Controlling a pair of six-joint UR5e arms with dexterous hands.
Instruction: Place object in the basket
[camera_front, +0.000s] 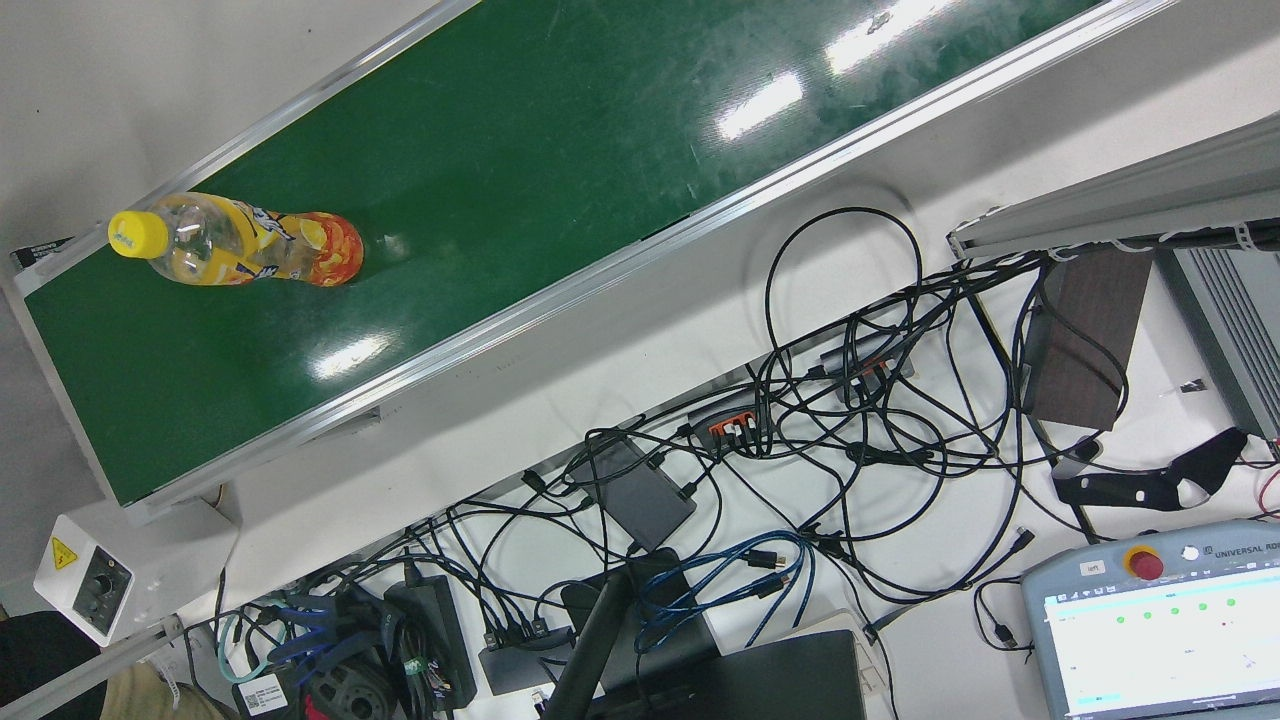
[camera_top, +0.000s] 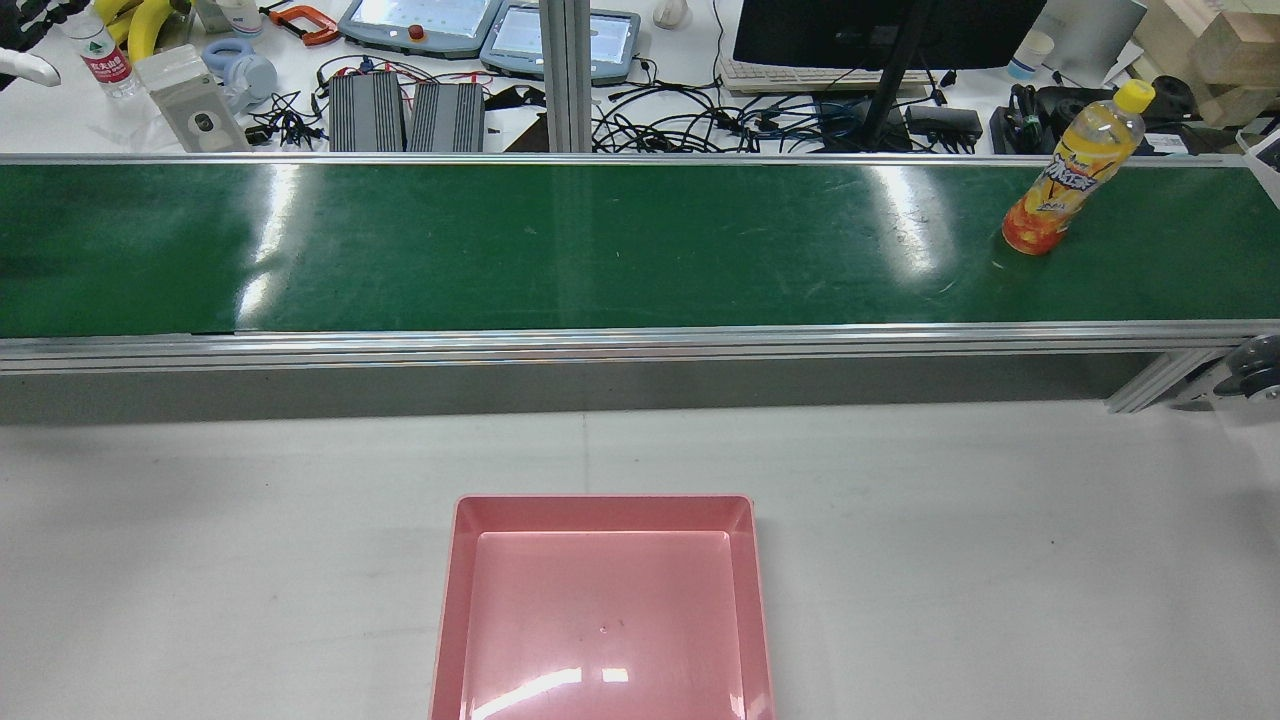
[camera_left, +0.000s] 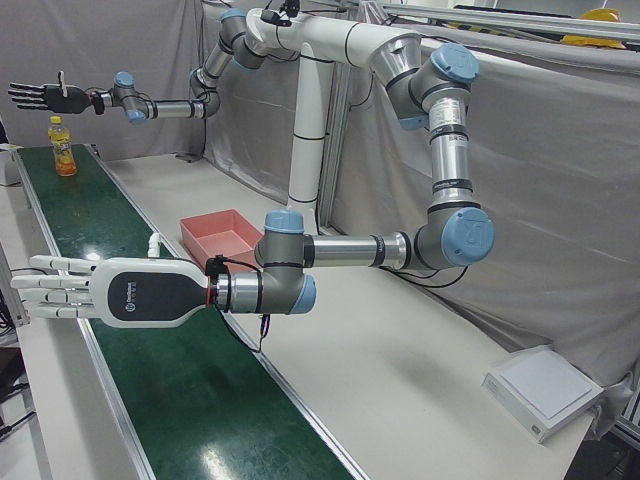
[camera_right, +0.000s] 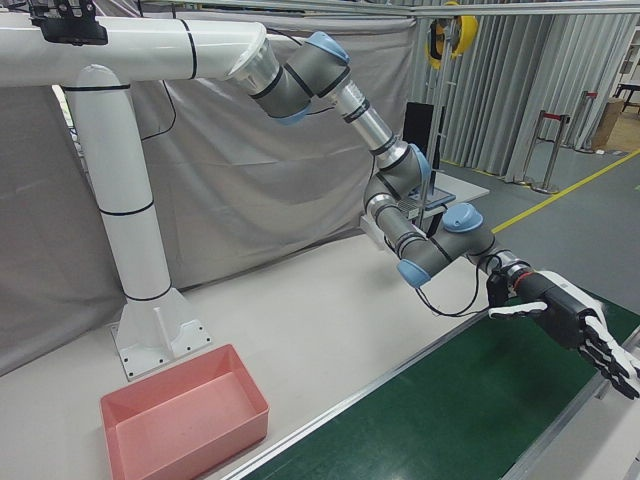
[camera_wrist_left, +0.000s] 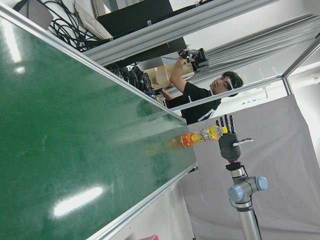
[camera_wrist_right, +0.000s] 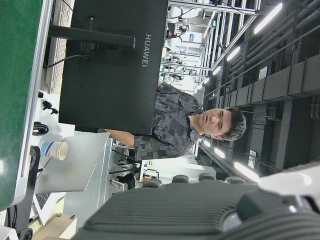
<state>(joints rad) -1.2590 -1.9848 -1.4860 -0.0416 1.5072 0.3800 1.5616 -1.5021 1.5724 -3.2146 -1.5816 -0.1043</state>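
The bottle (camera_top: 1072, 176) stands upright on the green belt (camera_top: 600, 250), the pink basket (camera_top: 600, 600) apparently empty on the worktop (camera_top: 1000, 550), both the left hand (camera_left: 60, 290) and right hand (camera_right: 580, 325) spread empty, so everything remains

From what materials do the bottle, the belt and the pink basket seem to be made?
Bottle: probably clear thin plastic, since the shoulder is see-through above a printed yellow-orange label; the yellow cap looks like opaque plastic.
Belt: seems a green rubber or PVC sheet, glossy and scuffed, reflecting the lamps, framed by pale metal rails.
Basket: likely moulded pink plastic, smooth, with soft highlights.
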